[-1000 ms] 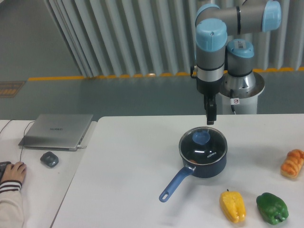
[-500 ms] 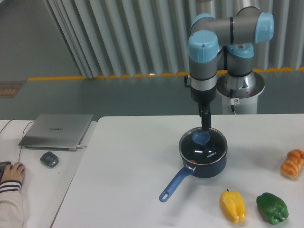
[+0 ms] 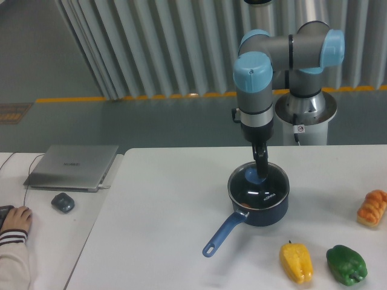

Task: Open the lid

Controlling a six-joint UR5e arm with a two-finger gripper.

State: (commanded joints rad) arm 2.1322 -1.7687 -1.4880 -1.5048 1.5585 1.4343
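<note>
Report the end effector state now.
End effector: down at the knob of the lid; open, shut or gripping cannot be told from this view.

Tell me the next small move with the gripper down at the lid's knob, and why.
Probably close the gripper on the blue knob, then lift straight up. Its fingertips sit at the knob in the middle of the lid, which lies flat on the saucepan. I cannot tell whether the jaws already grip, so confirm that before lifting.
</note>
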